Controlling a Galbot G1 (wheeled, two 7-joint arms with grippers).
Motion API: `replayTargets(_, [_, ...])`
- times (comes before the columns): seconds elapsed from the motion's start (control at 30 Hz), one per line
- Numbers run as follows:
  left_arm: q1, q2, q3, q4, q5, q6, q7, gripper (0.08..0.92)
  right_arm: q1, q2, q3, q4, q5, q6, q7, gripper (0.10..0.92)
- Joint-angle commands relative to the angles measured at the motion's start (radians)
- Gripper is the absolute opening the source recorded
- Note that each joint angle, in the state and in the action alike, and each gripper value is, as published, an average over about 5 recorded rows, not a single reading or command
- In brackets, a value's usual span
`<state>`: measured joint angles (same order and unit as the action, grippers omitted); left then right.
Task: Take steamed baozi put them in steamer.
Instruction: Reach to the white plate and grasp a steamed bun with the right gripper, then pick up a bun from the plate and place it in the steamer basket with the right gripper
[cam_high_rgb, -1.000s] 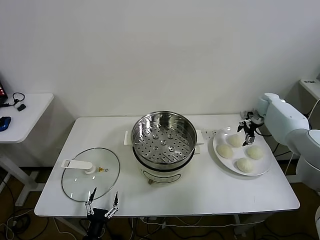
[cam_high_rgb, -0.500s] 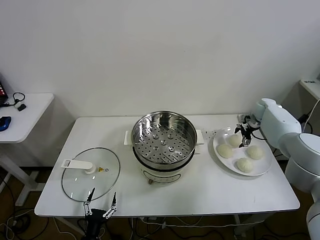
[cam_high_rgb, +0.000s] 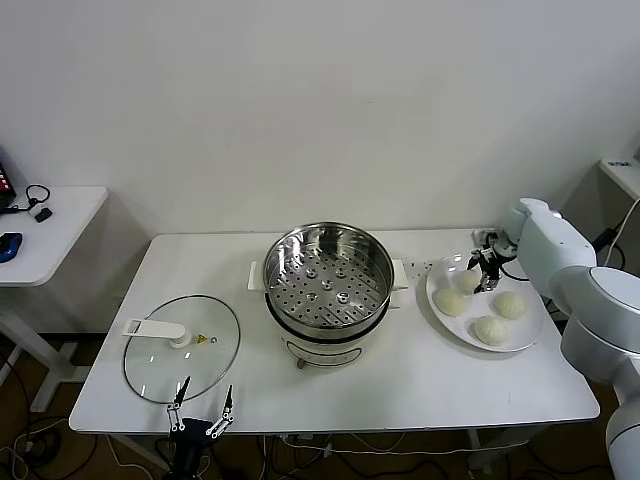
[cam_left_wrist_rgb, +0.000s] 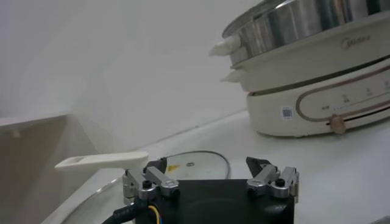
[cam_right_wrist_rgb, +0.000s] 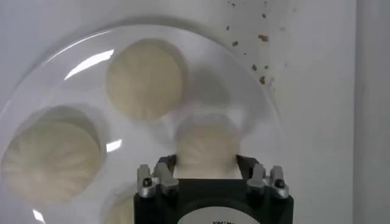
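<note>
Four cream-white baozi lie on a white plate (cam_high_rgb: 532, 333) at the table's right: one at the near left (cam_high_rgb: 450, 301), one at the right (cam_high_rgb: 512, 304), one at the front (cam_high_rgb: 489, 329), one at the back (cam_high_rgb: 467, 279). My right gripper (cam_high_rgb: 486, 276) is down over the back baozi. In the right wrist view its open gripper (cam_right_wrist_rgb: 206, 159) straddles that baozi (cam_right_wrist_rgb: 206, 143), a finger at each side. Two more baozi (cam_right_wrist_rgb: 146, 79) (cam_right_wrist_rgb: 52, 159) lie beside it. The steel steamer (cam_high_rgb: 326, 270) stands empty at mid-table. My left gripper (cam_high_rgb: 202, 405) is open and parked at the front edge.
The glass lid (cam_high_rgb: 182, 345) with its white handle lies flat at the front left; it also shows in the left wrist view (cam_left_wrist_rgb: 183, 164), with the steamer's white base (cam_left_wrist_rgb: 317, 103) beyond. A small side table (cam_high_rgb: 40, 235) stands at the far left.
My right gripper has moved down and slightly left onto the plate, coming to straddle the back baozi. The left arm has barely moved.
</note>
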<state>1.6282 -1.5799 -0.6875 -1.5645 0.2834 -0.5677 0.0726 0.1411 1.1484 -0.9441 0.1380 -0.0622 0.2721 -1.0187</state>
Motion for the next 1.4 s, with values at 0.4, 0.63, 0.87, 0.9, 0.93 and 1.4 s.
replayTargets(0.4, [0.004, 0.001, -0.005, -0.002, 0.007, -0.004, -0.004, 0.823, 0.051, -0.067, -0.056, 0.147, 0.028, 0.003, -0.01, 0.624])
replayTargets(0.63, [0.011, 0.003, -0.013, -0.01, 0.013, -0.009, -0.007, 0.823, 0.203, -0.214, -0.272, 0.475, 0.148, -0.008, -0.015, 0.619])
replayTargets(0.87, [0.013, 0.005, -0.016, -0.02, 0.015, -0.009, -0.007, 0.823, 0.487, -0.297, -0.51, 0.807, 0.191, 0.103, 0.032, 0.619])
replayTargets(0.9, [0.013, 0.005, -0.015, -0.022, 0.015, -0.009, -0.007, 0.823, 0.53, -0.295, -0.542, 0.835, 0.195, 0.131, 0.04, 0.619])
replayTargets(0.93, [0.014, 0.005, -0.015, -0.024, 0.016, -0.009, -0.007, 0.823, 0.568, -0.292, -0.567, 0.859, 0.199, 0.154, 0.047, 0.619])
replayTargets(1.4, [0.014, 0.0, -0.013, -0.032, 0.024, -0.008, -0.008, 0.823, 0.762, -0.118, -0.664, 1.041, 0.298, 0.497, 0.119, 0.619])
